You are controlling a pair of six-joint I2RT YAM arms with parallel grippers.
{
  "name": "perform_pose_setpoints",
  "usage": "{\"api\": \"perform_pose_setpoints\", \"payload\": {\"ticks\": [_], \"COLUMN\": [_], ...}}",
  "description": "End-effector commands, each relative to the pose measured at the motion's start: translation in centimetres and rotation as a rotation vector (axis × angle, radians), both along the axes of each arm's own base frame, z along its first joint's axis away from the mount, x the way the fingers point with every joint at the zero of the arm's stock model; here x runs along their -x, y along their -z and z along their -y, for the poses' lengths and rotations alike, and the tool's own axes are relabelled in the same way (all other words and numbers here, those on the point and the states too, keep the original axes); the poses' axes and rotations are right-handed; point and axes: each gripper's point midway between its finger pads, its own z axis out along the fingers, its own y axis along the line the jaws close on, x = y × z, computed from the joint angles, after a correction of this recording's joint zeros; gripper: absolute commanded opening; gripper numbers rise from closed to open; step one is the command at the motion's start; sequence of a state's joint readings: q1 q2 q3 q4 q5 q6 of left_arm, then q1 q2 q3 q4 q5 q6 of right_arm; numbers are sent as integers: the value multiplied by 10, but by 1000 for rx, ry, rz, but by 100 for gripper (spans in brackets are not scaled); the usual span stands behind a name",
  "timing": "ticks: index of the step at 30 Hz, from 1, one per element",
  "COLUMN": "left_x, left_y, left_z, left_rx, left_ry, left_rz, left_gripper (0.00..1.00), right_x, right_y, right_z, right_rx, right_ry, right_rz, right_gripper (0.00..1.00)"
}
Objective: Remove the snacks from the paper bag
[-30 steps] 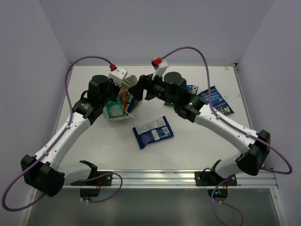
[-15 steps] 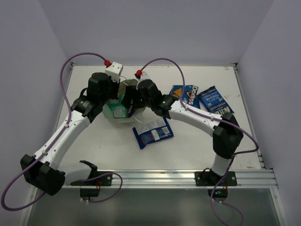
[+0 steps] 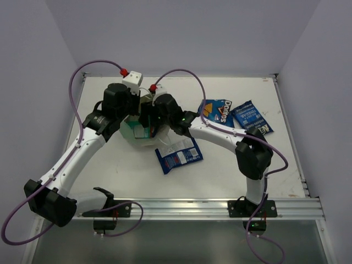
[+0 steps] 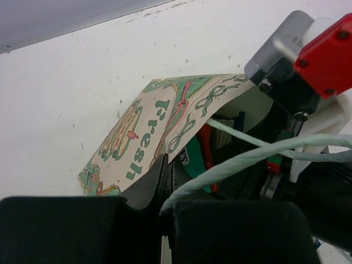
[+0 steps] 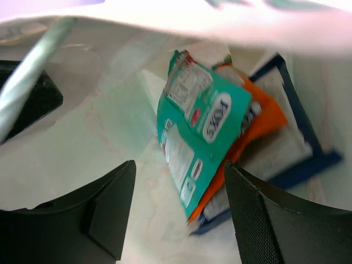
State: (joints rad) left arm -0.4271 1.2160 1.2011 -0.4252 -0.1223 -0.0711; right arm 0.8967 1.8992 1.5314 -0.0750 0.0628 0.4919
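Mint-green printed paper bag (image 3: 131, 131) stands at nine o'clock on the white bench (image 3: 220, 176), teal foil packet (image 5: 201, 124) over orange foil packet (image 5: 267, 118) inside. Left end effector (image 4: 165, 184) pinches its rim; right end effector (image 5: 180, 170) gapes inside it.

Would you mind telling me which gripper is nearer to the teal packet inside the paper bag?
Right. The right gripper is open inside the paper bag, facing the teal packet; the left gripper clamps the bag's rim.

We see a white table (image 3: 132, 176) boxed in on three sides by plain pale lavender walls (image 3: 181, 33), softly and evenly lit, with an aluminium rail (image 3: 192, 208) along its near edge.
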Motion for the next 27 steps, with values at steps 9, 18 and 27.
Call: {"api": "perform_pose_setpoints", "payload": {"ticks": [9, 18, 27], "left_x": [-7, -4, -1], "left_y": [-33, -43, -45], "left_z": [9, 11, 17], "left_rx": [89, 95, 111], "left_ry": [-25, -7, 25], "left_rz": [30, 30, 24], "left_gripper": [0, 0, 0], "right_x": [-18, -41, -37], "right_y": [-24, 19, 51], "right_z": [-19, -4, -9], "right_rx": [-19, 66, 90], "right_ry": [-50, 104, 67], "right_rz": [153, 87, 34], "right_gripper": [67, 70, 70]}}
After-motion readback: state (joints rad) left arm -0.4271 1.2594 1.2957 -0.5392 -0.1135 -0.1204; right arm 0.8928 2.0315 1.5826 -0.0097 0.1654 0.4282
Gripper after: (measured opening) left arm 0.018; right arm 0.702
